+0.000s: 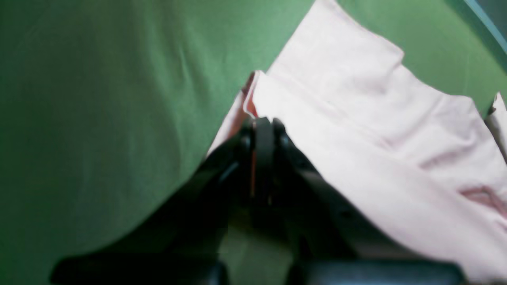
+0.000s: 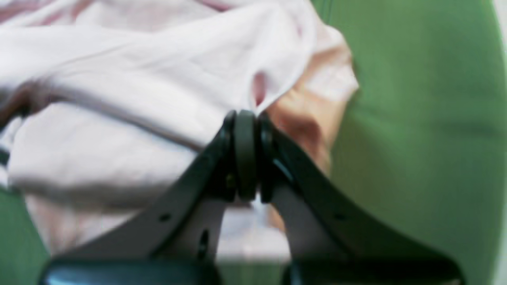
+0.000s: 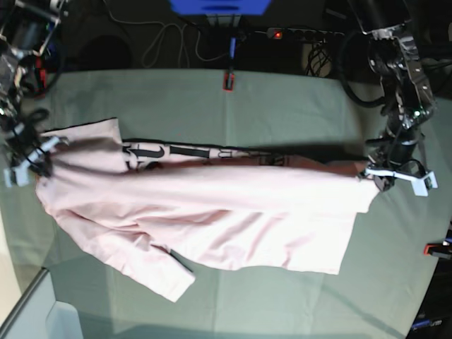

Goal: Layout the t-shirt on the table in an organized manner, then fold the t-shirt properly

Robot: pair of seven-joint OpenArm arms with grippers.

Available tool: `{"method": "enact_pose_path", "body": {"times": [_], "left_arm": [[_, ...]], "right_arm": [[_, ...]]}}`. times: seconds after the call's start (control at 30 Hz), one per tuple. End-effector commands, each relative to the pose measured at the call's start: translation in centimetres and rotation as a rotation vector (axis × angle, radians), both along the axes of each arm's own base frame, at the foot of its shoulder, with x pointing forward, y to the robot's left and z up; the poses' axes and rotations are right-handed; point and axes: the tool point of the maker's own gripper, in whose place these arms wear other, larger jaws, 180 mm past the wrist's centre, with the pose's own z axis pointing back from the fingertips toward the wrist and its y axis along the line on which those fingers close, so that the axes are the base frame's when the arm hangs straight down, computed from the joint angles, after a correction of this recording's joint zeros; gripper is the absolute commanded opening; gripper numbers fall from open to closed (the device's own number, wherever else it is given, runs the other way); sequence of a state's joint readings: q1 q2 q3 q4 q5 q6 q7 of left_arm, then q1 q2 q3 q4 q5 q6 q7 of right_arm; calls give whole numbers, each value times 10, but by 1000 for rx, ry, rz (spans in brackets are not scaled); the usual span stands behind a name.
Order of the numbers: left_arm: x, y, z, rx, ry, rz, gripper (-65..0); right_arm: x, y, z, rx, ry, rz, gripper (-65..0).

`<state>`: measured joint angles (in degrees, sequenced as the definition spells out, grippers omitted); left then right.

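The pale pink t-shirt is stretched sideways across the green table, with black lettering showing along its far edge. My left gripper is at the shirt's right end. In its wrist view the left gripper is shut on a folded edge of the t-shirt. At the shirt's left end is my right gripper. Its wrist view shows the right gripper shut on bunched fabric of the t-shirt. A sleeve hangs toward the near side.
A red-and-black clamp sits on the table's far edge, another clamp at the right edge. Cables and a power strip lie behind the table. A white object stands at the table's near-left corner.
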<state>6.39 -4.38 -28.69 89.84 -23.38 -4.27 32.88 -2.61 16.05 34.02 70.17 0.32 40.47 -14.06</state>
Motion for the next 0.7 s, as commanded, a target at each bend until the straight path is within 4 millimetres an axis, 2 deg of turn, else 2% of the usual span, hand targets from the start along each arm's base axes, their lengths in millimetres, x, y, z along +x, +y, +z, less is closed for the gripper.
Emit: {"method": "enact_pose_path", "body": {"times": [0.0,0.1,0.23,0.33,0.4,0.47,0.53,0.67], "left_arm": [[9,4,22,25,-70,3,-650],[-1,4,25,42,-69,-3,-650],[-15,1,34,70,-78,-16,-650],[-24,1,45,99,-92,-26,-650],[-26,8,55,115,-112,-10,-650],[-25,13,62,122,-131,5,-650],[-10,12,77,112,-184,1,-650],[33,7,107,105,-242,-52,-650]], "right_arm": [[6,-14,31,-25,-103,-31,-650],[-15,-25,58,-53,-167,-78,-650],[-44,-35,83,-105,-211,-128,-650],[-61,-41,90,-136,-212,-157,-650],[-64,-47,95,-149,-218,-172,-650],[-61,-48,98,-157,-225,-167,-650],[-50,-51,108,-175,-248,-151,-650],[3,-39,121,-165,-265,-80,-650]]}}
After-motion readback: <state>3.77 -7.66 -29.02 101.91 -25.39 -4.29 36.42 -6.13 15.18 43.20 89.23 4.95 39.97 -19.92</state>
